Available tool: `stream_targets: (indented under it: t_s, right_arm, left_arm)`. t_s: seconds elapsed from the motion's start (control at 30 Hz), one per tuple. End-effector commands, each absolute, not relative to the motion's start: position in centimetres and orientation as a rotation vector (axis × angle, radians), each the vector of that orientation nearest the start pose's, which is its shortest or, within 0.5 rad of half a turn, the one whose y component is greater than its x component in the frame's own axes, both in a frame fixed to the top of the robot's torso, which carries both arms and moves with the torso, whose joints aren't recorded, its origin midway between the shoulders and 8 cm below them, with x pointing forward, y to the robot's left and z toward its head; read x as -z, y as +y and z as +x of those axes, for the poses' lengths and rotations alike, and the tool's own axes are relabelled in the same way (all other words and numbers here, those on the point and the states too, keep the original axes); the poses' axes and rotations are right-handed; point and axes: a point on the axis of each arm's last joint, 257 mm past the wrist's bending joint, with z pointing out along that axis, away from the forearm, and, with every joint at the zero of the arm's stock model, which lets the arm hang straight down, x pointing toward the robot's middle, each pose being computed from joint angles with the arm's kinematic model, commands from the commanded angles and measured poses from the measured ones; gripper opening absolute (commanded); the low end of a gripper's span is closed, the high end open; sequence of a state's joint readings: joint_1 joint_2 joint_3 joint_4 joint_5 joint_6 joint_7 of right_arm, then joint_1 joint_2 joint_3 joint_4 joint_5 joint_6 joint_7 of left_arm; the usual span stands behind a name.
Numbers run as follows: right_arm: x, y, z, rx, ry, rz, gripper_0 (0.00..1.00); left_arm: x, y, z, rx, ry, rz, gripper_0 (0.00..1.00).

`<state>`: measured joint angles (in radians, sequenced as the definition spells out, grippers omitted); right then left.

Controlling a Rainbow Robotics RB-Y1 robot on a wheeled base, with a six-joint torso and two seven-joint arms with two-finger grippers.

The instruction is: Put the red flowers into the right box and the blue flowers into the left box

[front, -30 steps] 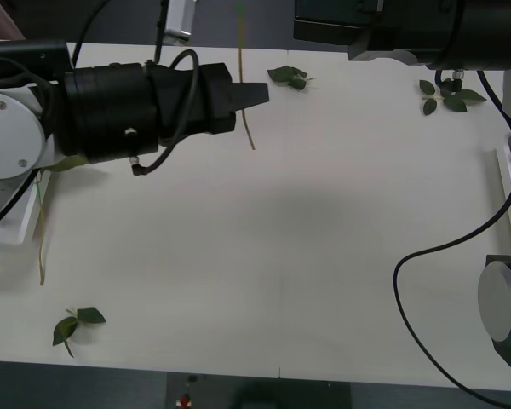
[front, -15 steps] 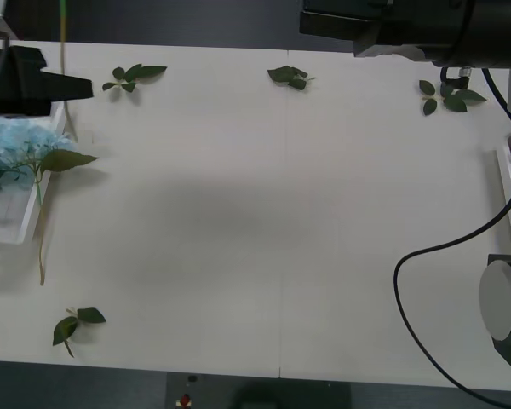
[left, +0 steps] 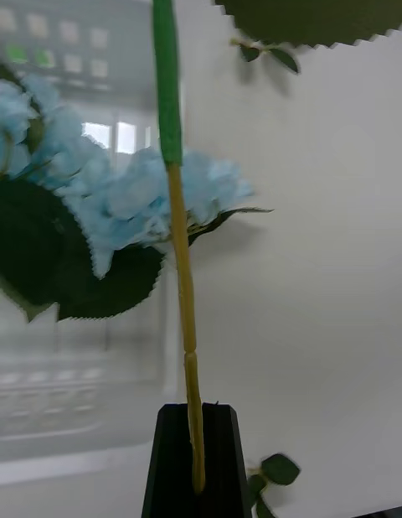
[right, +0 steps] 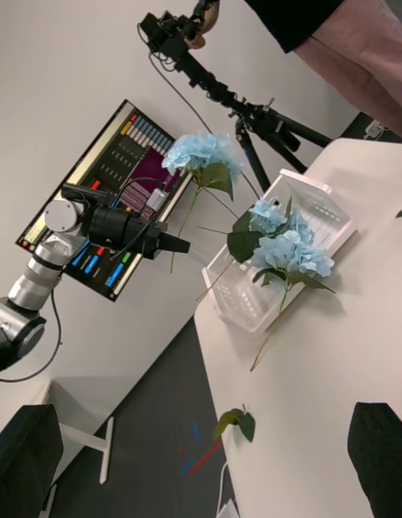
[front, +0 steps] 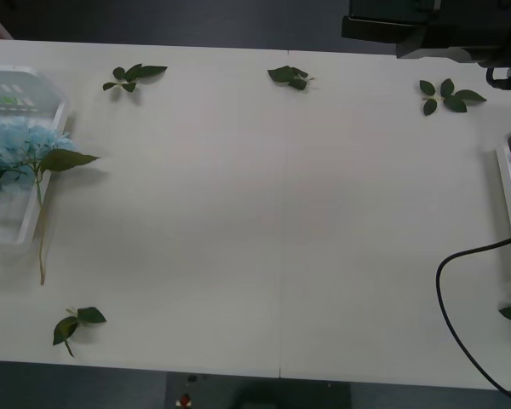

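The left gripper (left: 194,459) — jaws clamped on a blue flower's stem (left: 180,258) — hangs above the left box (left: 75,384); the right gripper's (right: 201,459) jaws stand apart.

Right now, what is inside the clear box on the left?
Pale blue flowers lie in the clear box, one stem hanging over its rim. The left gripper holds another blue stem above it. The heads cover part of the floor beneath.
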<state>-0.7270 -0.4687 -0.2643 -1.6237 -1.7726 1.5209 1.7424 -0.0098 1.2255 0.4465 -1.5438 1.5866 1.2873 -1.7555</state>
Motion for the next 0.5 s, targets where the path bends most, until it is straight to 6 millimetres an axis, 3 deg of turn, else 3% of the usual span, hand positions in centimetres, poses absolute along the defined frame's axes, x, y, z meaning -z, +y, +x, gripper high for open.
stream_targets:
  t_s: [0.03,0.17,0.37,0.5]
  right_arm:
    - [-7.3,-9.2,42.6,-1.323,1.658,-0.897,1.0]
    - [-6.6,-10.9,42.0,-1.281,1.674,-0.94,1.0]
    - [-5.4,-13.1,41.0,-1.206,1.678,-1.019,1.0]
    - [-4.3,-14.5,41.1,-1.137,1.655,-1.06,1.0]
  left_arm:
    - [9.8,53.7,41.5,0.214,2.413,0.101,0.0]
    - [12.6,57.4,39.4,0.16,2.471,0.06,0.0]
    - [16.3,60.0,36.7,0.131,2.561,0.0,0.0]
    - [18.1,60.6,35.4,0.134,2.605,-0.031,0.0]
